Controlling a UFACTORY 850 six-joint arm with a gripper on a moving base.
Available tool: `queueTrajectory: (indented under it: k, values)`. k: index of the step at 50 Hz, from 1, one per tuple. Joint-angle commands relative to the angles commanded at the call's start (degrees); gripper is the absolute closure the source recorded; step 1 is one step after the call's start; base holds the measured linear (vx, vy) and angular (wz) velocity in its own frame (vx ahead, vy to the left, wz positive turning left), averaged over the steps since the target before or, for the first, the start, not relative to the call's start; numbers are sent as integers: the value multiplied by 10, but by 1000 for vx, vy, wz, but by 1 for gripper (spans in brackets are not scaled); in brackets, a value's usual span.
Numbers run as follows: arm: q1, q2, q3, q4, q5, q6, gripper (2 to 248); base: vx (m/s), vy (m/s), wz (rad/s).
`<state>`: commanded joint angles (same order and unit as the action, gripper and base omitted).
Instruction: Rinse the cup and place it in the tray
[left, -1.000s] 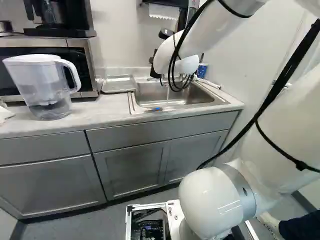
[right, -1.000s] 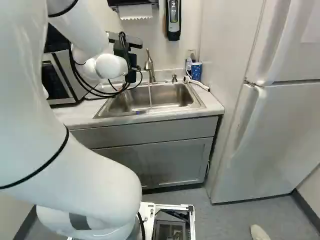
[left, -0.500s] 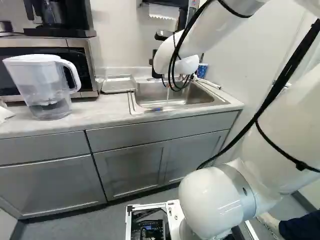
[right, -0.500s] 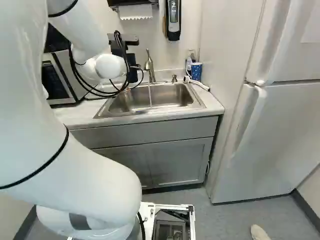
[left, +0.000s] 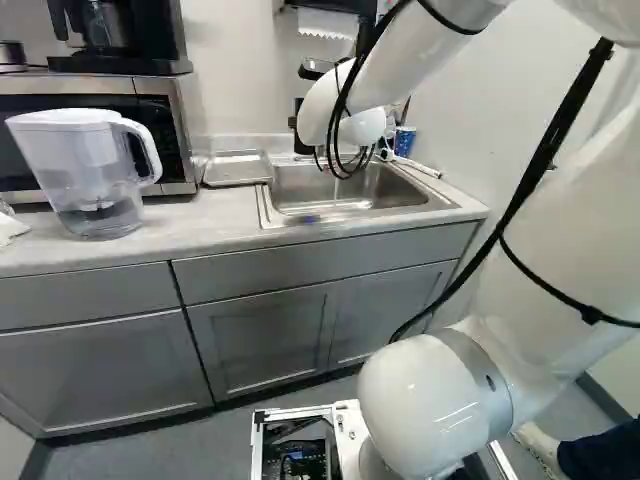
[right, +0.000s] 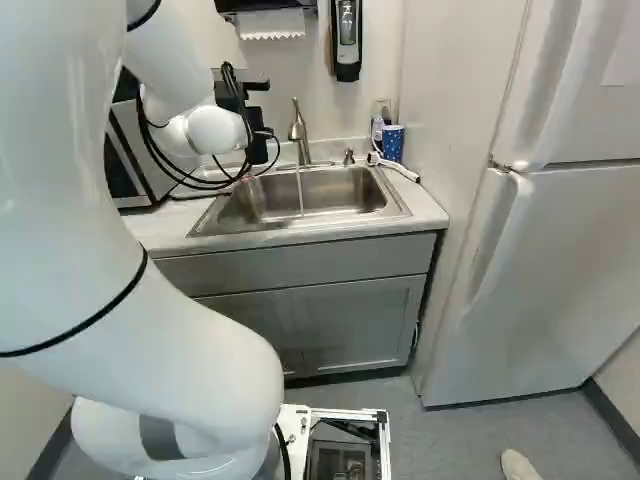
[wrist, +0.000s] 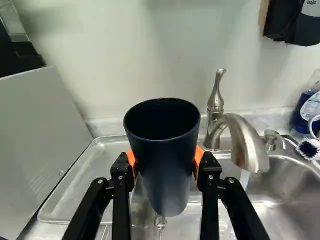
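Observation:
In the right base view my gripper (right: 262, 148) is left of the faucet (right: 298, 130), its fingertips hidden. The wrist view shows the gripper (wrist: 164, 162) shut on the dark blue cup (wrist: 165, 160), an orange pad on each side. The cup stands upright, mouth up, over the sink's edge and beside the tray (wrist: 75, 200). Water (wrist: 244, 178) runs from the spout into the sink (wrist: 280, 195), apart from the cup. The metal tray (left: 235, 170) lies on the counter between microwave and sink in the left base view.
The microwave (left: 185, 130) flanks the tray. A water pitcher (left: 85, 170) stands on the counter. Beyond the sink are a blue patterned cup (right: 393, 142), a soap bottle (wrist: 305, 107) and a brush (wrist: 309, 148). A dispenser (right: 346, 40) hangs on the wall.
The arm has swung a little to the left in both base views, carrying the gripper and cup away from the faucet. The base has stayed put.

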<state>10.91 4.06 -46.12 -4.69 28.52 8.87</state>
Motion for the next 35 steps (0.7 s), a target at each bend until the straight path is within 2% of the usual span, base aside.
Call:
queueTrajectory:
  k: [35]
  values:
    - [55, -51, -50, 0, 6, 0, 125, 0, 0, 0]
